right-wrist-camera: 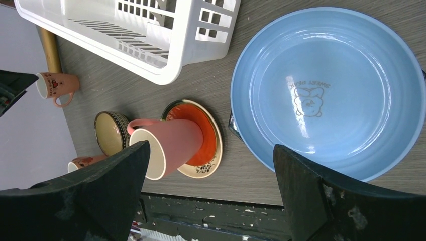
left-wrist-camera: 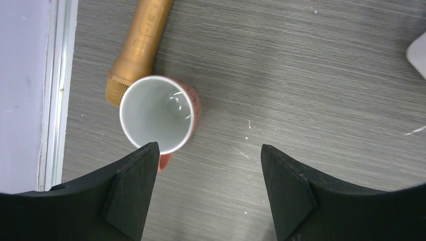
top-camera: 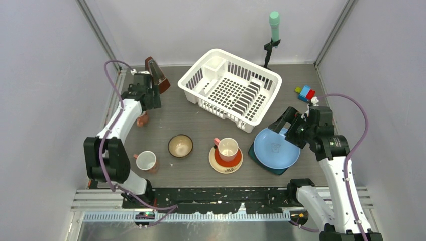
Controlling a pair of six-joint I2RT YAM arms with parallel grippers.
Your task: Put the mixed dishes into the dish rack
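Note:
The white dish rack [top-camera: 228, 88] stands at the back middle, with nothing in it; its corner shows in the right wrist view [right-wrist-camera: 135, 30]. My left gripper [top-camera: 148, 103] is open above a pink mug [left-wrist-camera: 158, 114] that stands upright by its left fingertip [left-wrist-camera: 145, 160]. My right gripper [top-camera: 287, 128] is open over the light blue plate [right-wrist-camera: 326, 90], which lies on the dark teal plate [top-camera: 255, 159]. A pink mug [top-camera: 227, 148] stands on the red saucer [right-wrist-camera: 203, 130], itself on the cream saucer [top-camera: 216, 165]. The brown bowl [top-camera: 180, 145] and another pink mug [top-camera: 147, 161] stand at the front left.
The brown metronome [top-camera: 156, 75] stands behind my left gripper. A gold rod-like object [left-wrist-camera: 138, 45] lies against the far-left mug. Coloured blocks [top-camera: 305, 93] sit at the right. A green-topped stand [top-camera: 274, 30] rises behind the rack.

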